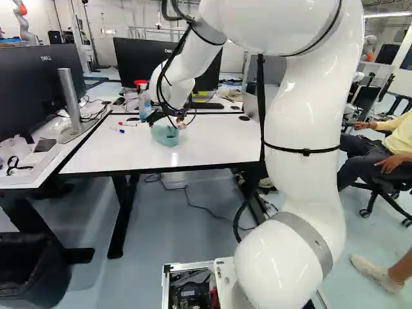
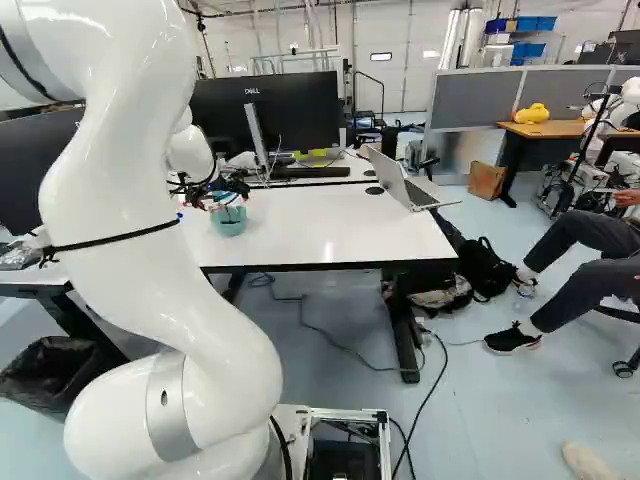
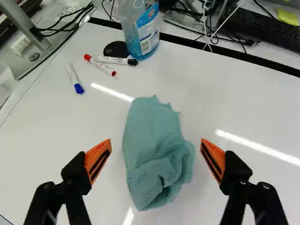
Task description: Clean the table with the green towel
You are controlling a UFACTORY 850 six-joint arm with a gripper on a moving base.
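While towel [image 3: 154,145] lies bunched, bottle [image 3: 147,29], liquid [image 3: 135,48] inside (blue)

White arm [image 1: 306,109] arched forward, wrist [image 1: 180,90] angled down; tool [image 1: 167,123] spread wide, exact height hard to judge.

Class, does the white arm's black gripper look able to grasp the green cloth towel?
Probably yes: the black gripper is open, its orange pads either side of the crumpled green towel, nothing between.
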